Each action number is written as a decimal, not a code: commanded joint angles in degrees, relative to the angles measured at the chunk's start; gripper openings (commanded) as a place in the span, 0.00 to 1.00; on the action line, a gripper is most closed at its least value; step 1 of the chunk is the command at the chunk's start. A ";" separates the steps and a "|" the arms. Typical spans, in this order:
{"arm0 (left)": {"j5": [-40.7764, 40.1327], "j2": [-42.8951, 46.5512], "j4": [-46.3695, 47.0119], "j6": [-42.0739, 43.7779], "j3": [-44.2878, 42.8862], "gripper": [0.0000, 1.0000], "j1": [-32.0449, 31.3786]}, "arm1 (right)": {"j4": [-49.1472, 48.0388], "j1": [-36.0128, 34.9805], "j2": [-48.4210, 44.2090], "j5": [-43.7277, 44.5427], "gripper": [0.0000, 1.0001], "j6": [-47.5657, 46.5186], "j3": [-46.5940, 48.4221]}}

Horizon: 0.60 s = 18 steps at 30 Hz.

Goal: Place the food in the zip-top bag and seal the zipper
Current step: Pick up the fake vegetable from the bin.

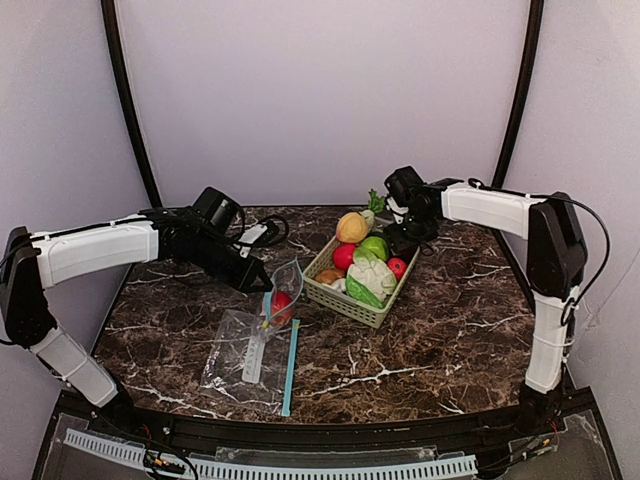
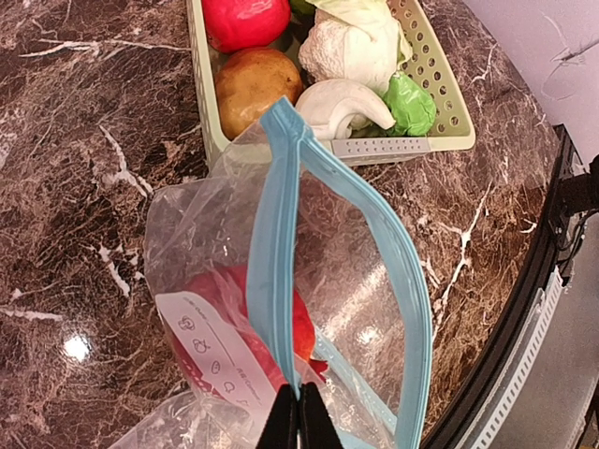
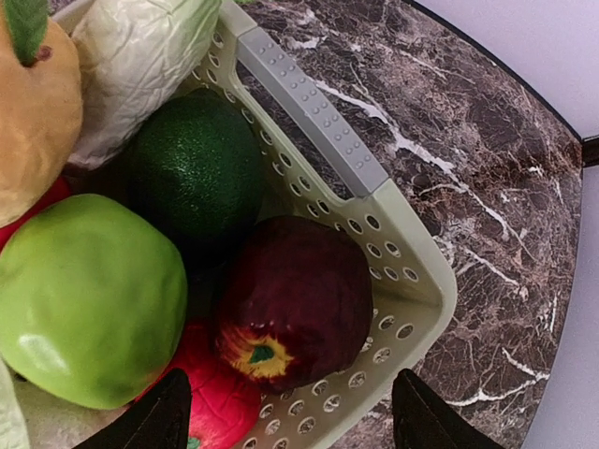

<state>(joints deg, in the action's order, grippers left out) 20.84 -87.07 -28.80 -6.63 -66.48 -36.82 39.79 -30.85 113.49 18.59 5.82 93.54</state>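
Food (image 1: 362,268) sits mostly in the basket (image 1: 352,304) right of centre in the top view, a heap of red, green, orange and white pieces. One red piece (image 1: 281,304) already lies inside the bag (image 1: 235,365), which is spread on the table (image 1: 440,340) just left of the basket. The left gripper (image 1: 263,284) lifts the bag's corner nearest the basket, so the mouth stands up and faces the heap (a sensible pose for a short carry), while the right gripper (image 1: 407,243) hangs over the basket's far right corner. From the left wrist, the jaws are clenched on the blue zipper strip (image 2: 274,262), holding one lip high so the mouth gapes in a loop. The red piece shows through the clear film below, and the basket's end, with a brown piece (image 2: 257,84) and cauliflower (image 2: 351,42), lies just beyond the opening. From the right wrist, the jaws stand wide apart, grasping nothing, and straddle a dark red apple (image 3: 295,295) tucked in the basket's corner beside a green apple (image 3: 89,295) and a dark green fruit (image 3: 192,164). Picking that apple looks like the step in hand, though the basket wall close against it may crowd one jaw. The zipper is not yet sealed.
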 commanded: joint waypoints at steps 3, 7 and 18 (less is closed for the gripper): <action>-0.96 2.29 -0.53 0.18 1.16 0.01 0.22 | -0.70 0.83 4.47 2.78 0.70 -1.65 3.56; -0.93 2.21 -0.40 0.11 1.26 0.01 0.17 | -1.20 0.79 6.66 2.96 0.70 -2.22 4.64; -1.24 2.08 -0.39 0.21 1.26 0.01 0.17 | -2.23 0.79 9.77 7.41 0.56 -2.27 4.93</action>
<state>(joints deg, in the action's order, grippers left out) 20.10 -87.07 -28.77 -6.63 -66.17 -36.82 38.68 -30.46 121.43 22.61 3.55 98.02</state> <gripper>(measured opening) 0.007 0.586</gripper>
